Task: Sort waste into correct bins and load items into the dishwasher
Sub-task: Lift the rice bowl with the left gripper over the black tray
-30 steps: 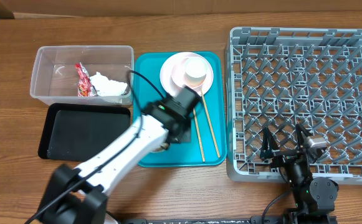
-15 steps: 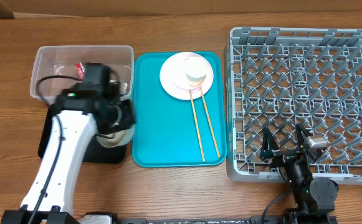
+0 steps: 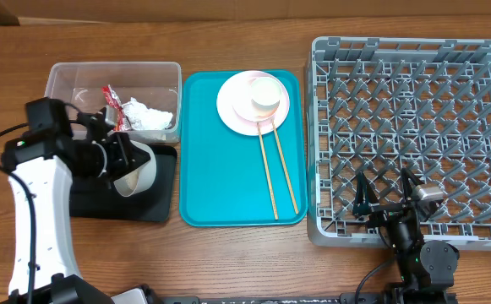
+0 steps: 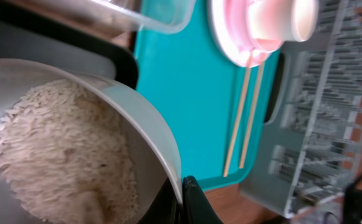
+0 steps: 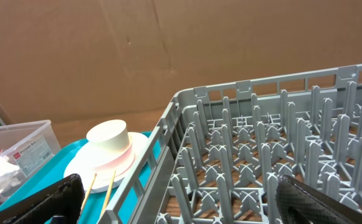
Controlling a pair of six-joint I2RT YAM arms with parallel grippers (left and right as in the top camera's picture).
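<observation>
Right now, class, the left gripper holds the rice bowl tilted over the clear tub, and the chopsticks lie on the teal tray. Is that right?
Not quite. The overhead view shows the left gripper holding the rice bowl tilted over the black tray, not the clear tub. The chopsticks do lie on the teal tray.

A wooden table is seen from above, and four things are set directly on it. A teal tray is placed near the middle. A clear plastic tub is found at 10 o'clock, and a black tray at 8 o'clock, just below the tub. Both are just beside the teal tray. A grey dish rack is set at 3 o'clock, just beside the teal tray's other edge.
</observation>
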